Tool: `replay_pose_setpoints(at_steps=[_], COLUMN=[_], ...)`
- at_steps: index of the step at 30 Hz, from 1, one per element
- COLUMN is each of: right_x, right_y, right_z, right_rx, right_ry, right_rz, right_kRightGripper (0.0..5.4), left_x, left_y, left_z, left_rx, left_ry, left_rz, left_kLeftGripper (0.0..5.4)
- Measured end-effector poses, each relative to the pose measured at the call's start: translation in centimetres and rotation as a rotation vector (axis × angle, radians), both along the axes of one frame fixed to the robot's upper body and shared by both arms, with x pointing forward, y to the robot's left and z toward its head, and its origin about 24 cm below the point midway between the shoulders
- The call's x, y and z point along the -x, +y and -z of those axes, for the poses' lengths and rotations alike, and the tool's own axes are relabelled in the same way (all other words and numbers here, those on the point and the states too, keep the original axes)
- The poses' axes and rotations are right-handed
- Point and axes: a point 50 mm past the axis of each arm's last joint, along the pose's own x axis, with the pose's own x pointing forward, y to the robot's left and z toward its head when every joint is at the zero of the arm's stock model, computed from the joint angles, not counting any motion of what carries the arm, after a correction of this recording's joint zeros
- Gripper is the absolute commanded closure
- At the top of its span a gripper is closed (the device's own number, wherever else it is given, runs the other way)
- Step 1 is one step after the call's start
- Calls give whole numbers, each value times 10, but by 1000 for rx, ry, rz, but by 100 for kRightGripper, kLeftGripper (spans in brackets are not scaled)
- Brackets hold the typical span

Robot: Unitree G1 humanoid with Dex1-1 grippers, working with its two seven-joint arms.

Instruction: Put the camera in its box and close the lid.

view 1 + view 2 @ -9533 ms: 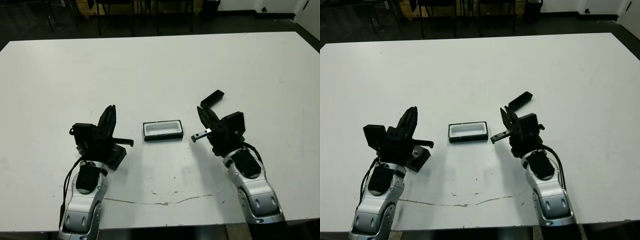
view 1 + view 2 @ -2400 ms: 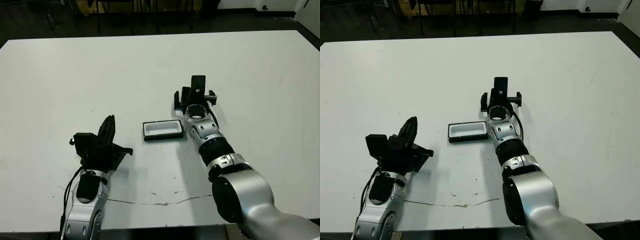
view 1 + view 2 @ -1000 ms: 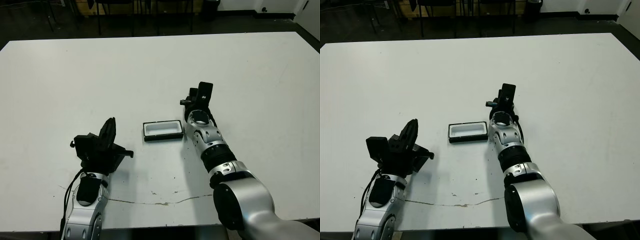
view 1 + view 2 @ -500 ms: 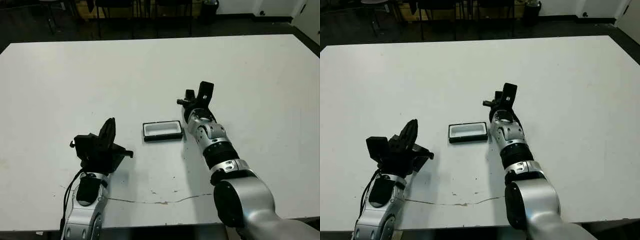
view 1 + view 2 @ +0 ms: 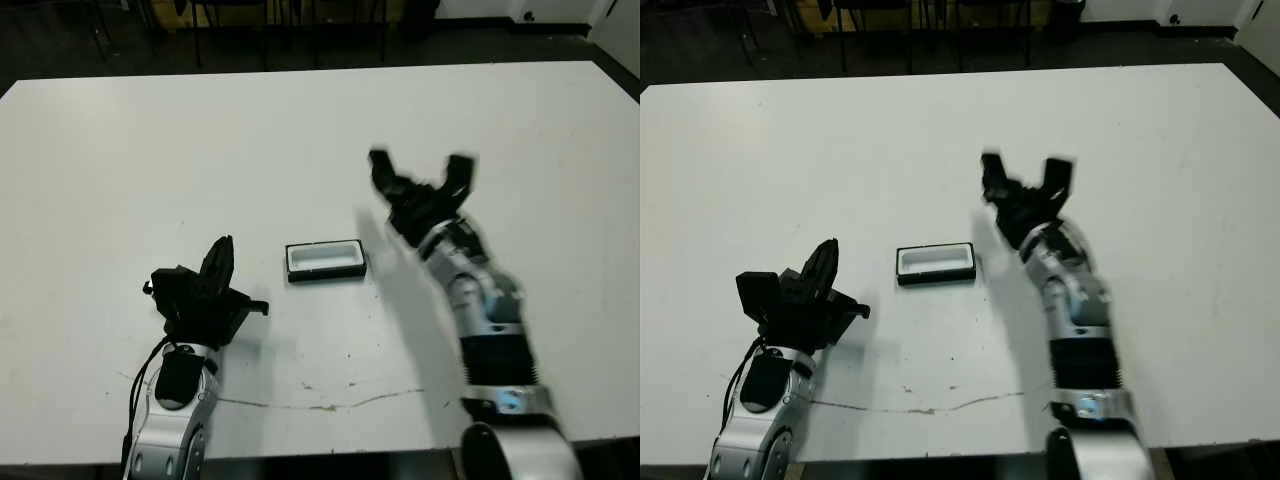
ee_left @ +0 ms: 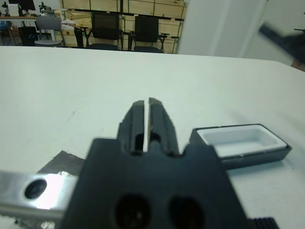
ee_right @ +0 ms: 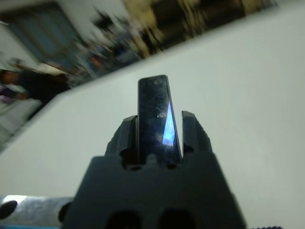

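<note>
One step is in hand: the right gripper point(image 7: 159, 125), jaws pinching the camera point(image 7: 156, 112), carries it above the tabletop point(image 5: 150, 150), well right of the open box point(image 5: 325, 260). Next, lower it into the white lining. Left gripper point(image 6: 146, 106), jaws pressed together, rests near the lid point(image 6: 57, 164).

Slim black camera point(image 7: 156, 112) is clamped lying level; white-lined box point(image 5: 325, 260) lies open on the table.
</note>
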Motion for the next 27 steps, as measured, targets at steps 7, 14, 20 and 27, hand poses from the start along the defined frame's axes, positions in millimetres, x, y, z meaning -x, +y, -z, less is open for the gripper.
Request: replay_pose_setpoints(at_steps=[7,14,20,27], right_x=[3,-14,-27,-34], right_y=[-12,-15,-5,0], right_z=[-12,-21,-33,-33], right_rx=[129,363,588,726], right_ry=[-63,-167,-253,-205], right_rz=[-230,-543,-762,-934], right_kRightGripper=[450,450,450,450], left_x=[0,1,4,8], left_y=[0,4,10,15], left_z=[0,-1,-5,-6], left_rx=[-3,-16,-16,-28], left_ry=[-2,-9,-27,-26], left_rz=[0,-15,-34,-45], left_kLeftGripper=[540,540,540,540])
